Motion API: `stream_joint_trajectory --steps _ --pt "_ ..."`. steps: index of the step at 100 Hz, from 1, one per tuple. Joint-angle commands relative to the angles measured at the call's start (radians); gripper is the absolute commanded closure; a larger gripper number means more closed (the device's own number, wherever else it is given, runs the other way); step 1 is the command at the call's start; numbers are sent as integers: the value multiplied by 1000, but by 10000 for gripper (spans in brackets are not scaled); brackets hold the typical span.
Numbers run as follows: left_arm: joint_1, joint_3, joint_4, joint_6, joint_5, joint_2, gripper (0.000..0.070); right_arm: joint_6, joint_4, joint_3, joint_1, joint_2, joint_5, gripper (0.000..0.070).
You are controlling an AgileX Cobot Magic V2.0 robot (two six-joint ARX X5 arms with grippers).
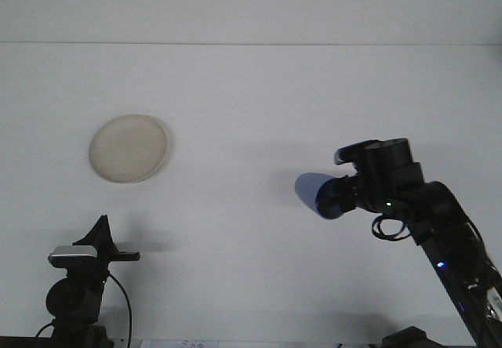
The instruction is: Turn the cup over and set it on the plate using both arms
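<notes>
A blue cup [316, 193] hangs above the table right of centre, lying on its side with its base toward the left. My right gripper [339, 194] is shut on the cup's right end, and its dark arm runs off to the lower right. A pale round plate [128, 147] lies flat on the white table at the left. My left gripper [100, 235] rests low at the bottom left, well below the plate, holding nothing; its dark fingers point up and merge into one shape.
The white table [251, 113] spans the whole view, with its far edge running as a line along the top. A cable [119, 301] loops beside the left arm's base at the bottom edge.
</notes>
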Motion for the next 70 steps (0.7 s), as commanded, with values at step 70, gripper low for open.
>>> stream_joint_trajectory --steps 70 --pt "1 -19 14 2 -4 -1 685 -107 -318 369 404 583 138 696"
